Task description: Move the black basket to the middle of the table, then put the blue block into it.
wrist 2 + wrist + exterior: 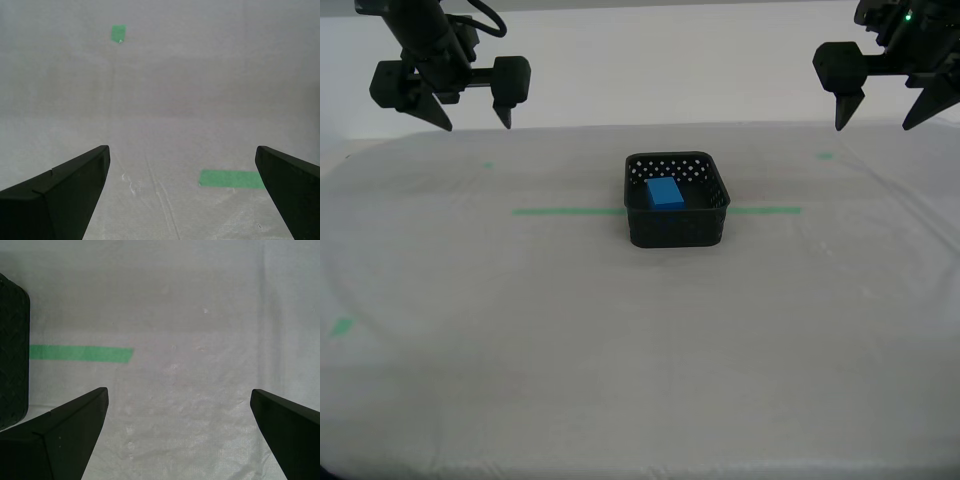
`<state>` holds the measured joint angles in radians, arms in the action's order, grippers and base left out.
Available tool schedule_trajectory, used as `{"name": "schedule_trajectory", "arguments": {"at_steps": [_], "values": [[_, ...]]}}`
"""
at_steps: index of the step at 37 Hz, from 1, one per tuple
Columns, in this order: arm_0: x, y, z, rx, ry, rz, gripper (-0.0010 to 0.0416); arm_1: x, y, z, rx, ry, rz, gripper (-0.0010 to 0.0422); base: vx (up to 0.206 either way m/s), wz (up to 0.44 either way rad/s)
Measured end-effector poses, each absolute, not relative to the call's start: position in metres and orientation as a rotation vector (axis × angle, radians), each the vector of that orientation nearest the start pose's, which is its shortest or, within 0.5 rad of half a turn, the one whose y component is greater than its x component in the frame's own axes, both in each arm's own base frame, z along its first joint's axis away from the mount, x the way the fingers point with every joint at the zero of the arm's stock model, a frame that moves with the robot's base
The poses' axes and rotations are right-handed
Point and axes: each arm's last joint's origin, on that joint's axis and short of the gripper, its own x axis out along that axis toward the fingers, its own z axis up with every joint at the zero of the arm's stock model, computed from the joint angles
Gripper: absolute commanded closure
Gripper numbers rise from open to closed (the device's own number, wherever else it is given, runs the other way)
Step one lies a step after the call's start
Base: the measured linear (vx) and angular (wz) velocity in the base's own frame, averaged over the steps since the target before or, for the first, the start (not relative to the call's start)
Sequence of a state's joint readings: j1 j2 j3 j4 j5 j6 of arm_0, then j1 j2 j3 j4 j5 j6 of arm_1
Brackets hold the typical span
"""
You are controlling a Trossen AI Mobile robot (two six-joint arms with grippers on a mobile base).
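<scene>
As both tools hang apart — blue block (665, 192) in black basket (677, 200).

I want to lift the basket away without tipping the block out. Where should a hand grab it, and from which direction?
Grip the top rim of one side wall of the black basket, coming straight down from above with one finger inside and one outside. The walls are low, upright and thin. The blue block lies toward the far wall, so the near wall or the exterior view's right wall probably leaves more finger room.
</scene>
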<state>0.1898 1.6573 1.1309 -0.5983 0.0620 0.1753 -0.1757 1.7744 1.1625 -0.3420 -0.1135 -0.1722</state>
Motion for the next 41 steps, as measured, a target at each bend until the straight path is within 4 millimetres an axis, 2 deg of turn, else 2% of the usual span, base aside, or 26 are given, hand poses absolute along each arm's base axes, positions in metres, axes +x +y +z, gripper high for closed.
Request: {"name": "schedule_trajectory", "arguments": {"at_steps": [41], "values": [[0.321,0.0597,0.2081,0.015,1.121,0.015,0.0007,0.3592,-0.0604,0.1917,-0.022,0.945,0.024,0.0012,0.0,0.0]]}}
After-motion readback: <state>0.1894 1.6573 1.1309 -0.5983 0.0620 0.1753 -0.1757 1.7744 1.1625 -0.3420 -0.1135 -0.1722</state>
